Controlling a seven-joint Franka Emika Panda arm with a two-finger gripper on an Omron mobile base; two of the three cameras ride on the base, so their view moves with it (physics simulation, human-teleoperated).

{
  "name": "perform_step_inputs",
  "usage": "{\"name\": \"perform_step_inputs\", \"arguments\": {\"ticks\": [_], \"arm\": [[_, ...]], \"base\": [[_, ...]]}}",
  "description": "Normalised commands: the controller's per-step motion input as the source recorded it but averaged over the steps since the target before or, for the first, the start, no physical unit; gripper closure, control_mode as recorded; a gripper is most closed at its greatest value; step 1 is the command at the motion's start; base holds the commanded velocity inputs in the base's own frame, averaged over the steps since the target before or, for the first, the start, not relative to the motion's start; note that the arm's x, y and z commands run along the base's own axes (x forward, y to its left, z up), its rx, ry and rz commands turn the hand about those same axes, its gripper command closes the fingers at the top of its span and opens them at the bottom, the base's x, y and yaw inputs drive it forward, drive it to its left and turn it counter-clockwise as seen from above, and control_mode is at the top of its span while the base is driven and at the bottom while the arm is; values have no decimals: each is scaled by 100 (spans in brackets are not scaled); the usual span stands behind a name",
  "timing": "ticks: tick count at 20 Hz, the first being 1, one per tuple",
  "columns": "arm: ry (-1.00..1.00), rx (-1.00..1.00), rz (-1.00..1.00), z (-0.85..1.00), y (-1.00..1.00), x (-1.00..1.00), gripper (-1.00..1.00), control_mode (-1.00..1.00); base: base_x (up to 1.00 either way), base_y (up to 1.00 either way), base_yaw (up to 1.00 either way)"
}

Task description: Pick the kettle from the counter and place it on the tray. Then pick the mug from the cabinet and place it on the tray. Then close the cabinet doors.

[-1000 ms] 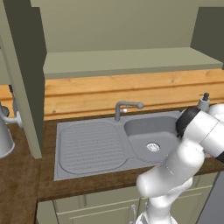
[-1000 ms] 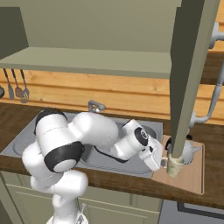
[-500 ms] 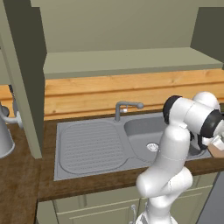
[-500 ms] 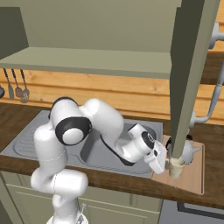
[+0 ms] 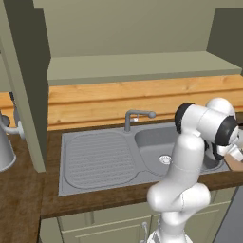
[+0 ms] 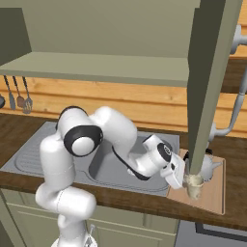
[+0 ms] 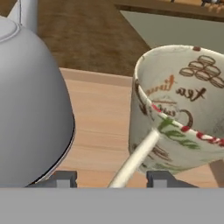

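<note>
The cream mug (image 7: 179,113) with a brown pattern stands upright on the pale wooden tray (image 7: 103,127), close in front of my gripper (image 7: 112,177). Its thin cream handle slants down between my two fingertips (image 7: 65,177), which stand apart and press on nothing. The silvery-grey kettle (image 7: 30,100) sits on the same tray, just beside the mug. From the right base view, the gripper (image 6: 182,178) is low at the tray's (image 6: 217,198) near left corner, beside the mug (image 6: 194,185), with the kettle (image 6: 208,166) behind. Both cabinet doors (image 6: 210,82) stand open.
The grey sink (image 5: 152,142) with its faucet (image 5: 135,116) and ridged drainer lies left of the tray. A tall cone-shaped metal vessel (image 5: 4,147) stands at the far left. The open right door hangs just above mug and kettle. The pale cabinet shelf (image 5: 137,66) spans overhead.
The jaws have gone from shut to apart, letting go of the mug, which stays on the tray. The arm's elbow has swung up and over the sink.
</note>
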Motion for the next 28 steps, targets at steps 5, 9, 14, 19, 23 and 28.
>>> {"name": "perform_step_inputs", "arguments": {"ticks": [5,9,14,19,23,28], "arm": [[1,2,0,0,-1,-15,-100,-100],[1,1,0,0,-1,-12,-100,-100],[0,1,0,0,11,-20,-100,-100],[0,0,2,11,29,-13,-100,-100],[5,0,3,31,30,-28,-100,-100],[10,0,1,46,23,-30,-100,-100]], "base": [[0,0,0],[0,0,0],[0,0,0],[0,0,0],[0,0,0],[0,0,0]]}}
